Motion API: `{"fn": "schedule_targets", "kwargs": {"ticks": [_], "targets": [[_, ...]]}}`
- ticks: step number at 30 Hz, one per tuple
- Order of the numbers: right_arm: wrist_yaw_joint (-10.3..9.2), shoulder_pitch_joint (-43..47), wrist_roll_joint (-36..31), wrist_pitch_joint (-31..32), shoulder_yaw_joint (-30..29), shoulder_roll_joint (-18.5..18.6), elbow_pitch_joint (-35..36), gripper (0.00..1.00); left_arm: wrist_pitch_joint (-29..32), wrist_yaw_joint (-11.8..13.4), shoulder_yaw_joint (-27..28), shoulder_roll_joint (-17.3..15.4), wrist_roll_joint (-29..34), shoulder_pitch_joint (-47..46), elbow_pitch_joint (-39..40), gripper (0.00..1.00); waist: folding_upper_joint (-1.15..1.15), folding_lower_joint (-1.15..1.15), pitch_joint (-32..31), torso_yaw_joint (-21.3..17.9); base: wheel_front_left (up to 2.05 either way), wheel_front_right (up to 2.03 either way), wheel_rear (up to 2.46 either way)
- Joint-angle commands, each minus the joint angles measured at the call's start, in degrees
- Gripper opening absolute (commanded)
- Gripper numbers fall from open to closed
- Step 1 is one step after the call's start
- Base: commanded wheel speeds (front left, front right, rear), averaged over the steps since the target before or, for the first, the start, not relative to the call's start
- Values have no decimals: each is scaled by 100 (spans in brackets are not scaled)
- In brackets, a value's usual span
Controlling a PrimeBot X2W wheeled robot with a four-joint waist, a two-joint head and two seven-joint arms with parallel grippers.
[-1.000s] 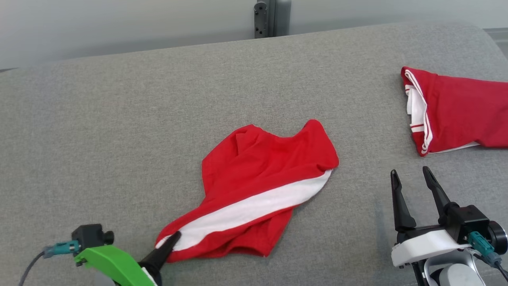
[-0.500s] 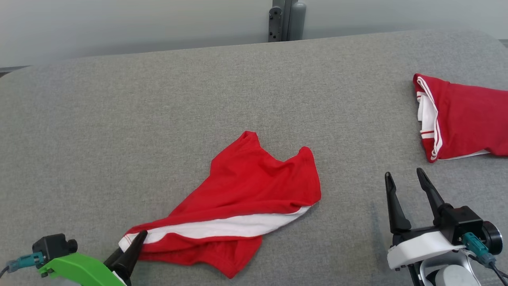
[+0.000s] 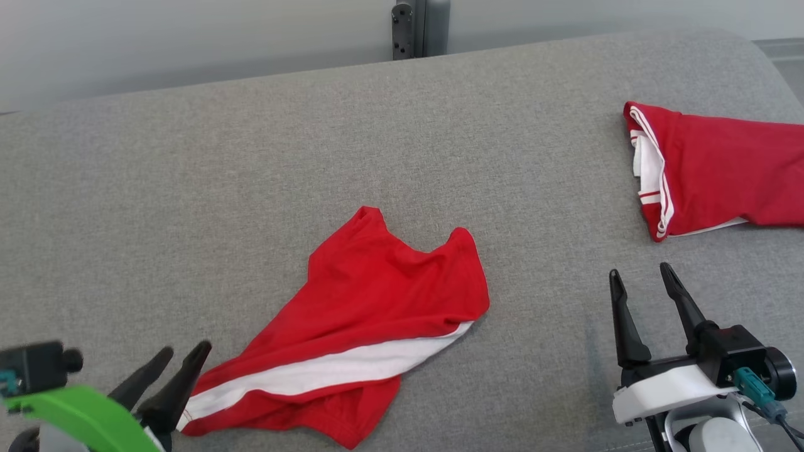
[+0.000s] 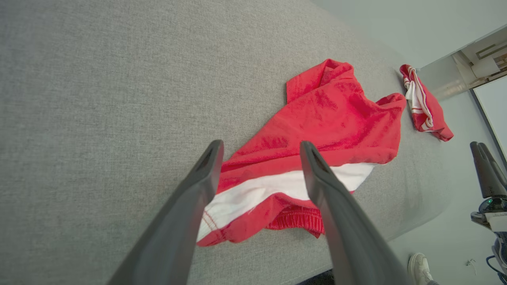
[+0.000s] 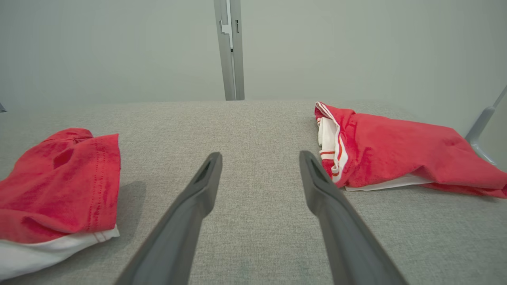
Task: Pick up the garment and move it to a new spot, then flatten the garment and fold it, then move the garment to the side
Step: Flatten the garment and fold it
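Gray padded bench point(image 3: 188, 188), two red garments on it: crumpled garment point(image 3: 377, 295) mid-bench, corner just beside my left hand point(image 3: 185, 347), fingers apart. Other garment point(image 3: 722, 169) sits far right, beyond my right hand point(image 3: 639, 270), also spread.

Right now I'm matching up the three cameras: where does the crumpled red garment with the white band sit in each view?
Head view: crumpled red garment lower centre, beside the left gripper.
Left wrist view: crumpled red garment at centre, past the left gripper's fingertips.
Right wrist view: crumpled red garment at the left edge.
Shared landmark: the folded red garment, right of it in all three.
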State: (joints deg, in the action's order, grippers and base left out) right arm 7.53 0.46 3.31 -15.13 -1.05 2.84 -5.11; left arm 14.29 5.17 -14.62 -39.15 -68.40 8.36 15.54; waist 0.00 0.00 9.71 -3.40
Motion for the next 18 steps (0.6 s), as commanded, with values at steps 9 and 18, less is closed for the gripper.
{"fn": "schedule_targets", "kwargs": {"ticks": [9, 18], "targets": [[-8, -319, 14, -1, 187, 12, -17, 100, 1262, -75, -1175, 721, 334, -2376, -2197, 100, 0, 0, 506, -393, 0, 0, 0], [-8, -95, 48, -2, -48, 9, -44, 100, 1337, -714, -1691, 1170, 455, -2690, -3211, 0, 0, 0, 373, -414, 0, 0, 0]]}}
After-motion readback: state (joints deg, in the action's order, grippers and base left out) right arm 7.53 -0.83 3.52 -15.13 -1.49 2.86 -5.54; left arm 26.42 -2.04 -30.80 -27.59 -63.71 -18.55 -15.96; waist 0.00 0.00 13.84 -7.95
